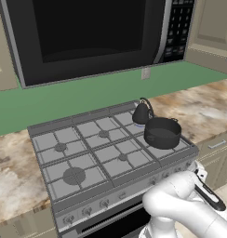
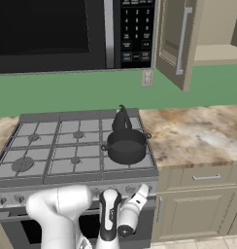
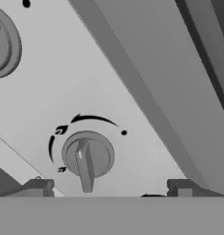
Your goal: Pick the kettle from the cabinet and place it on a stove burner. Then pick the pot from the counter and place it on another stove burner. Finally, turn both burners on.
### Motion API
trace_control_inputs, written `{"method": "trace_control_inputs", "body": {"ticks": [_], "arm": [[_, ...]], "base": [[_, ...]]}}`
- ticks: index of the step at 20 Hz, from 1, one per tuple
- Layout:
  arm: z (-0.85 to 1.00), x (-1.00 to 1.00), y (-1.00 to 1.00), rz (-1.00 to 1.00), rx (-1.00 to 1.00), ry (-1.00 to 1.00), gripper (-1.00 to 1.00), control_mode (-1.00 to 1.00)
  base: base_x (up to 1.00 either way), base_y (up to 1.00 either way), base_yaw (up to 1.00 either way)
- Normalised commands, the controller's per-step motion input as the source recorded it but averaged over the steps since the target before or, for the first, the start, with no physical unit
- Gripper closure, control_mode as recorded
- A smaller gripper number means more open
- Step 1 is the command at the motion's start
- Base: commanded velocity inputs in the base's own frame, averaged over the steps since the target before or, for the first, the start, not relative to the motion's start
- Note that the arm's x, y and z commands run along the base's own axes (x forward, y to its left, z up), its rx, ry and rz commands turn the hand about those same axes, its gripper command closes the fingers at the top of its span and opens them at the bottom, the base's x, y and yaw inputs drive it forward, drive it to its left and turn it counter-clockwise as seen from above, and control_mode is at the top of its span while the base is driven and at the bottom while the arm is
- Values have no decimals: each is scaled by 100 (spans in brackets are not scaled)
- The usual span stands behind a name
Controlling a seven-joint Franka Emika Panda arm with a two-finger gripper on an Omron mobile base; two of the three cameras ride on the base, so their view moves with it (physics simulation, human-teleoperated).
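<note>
The small black kettle (image 1: pixel 141 113) (image 2: pixel 121 120) stands on the back right burner of the silver range (image 1: pixel 50 128). Just in front of it, the wide dark pot (image 1: pixel 162 132) (image 2: pixel 126 145) rests on the front right burner. My gripper (image 3: pixel 109 188) (image 2: pixel 143 188) is down at the range's front panel, below the pot, and it is open. Its two fingertips (image 3: pixel 38 186) stand wide apart on either side of a round knob (image 3: pixel 87 156), clear of it. The knob's pointer aims toward the hand. The cabinet (image 2: pixel 176 44) door hangs open at upper right.
A second knob (image 3: pixel 1 46) sits along the same panel. Bare burners (image 1: pixel 103 134) (image 1: pixel 123 157) lie left of the pot, and a bigger one (image 1: pixel 73 175) is at front left. A black microwave (image 1: pixel 87 32) hangs overhead. The marbled counter (image 2: pixel 198 129) runs right of the range.
</note>
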Motion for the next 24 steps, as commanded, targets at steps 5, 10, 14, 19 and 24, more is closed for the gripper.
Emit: {"method": "trace_control_inputs", "body": {"ticks": [5,10,14,19,24], "arm": [[17,-39,-29,9,10,-5,-100,-100],[16,-60,-19,13,10,-5,-100,-100],[12,-71,-16,13,10,-3,-100,-100],[26,-44,-27,10,10,-3,-100,-100],[34,-9,-31,8,11,-1,-100,-100]], "base": [[0,0,0],[0,0,0],[0,0,0],[0,0,0],[0,0,0]]}}
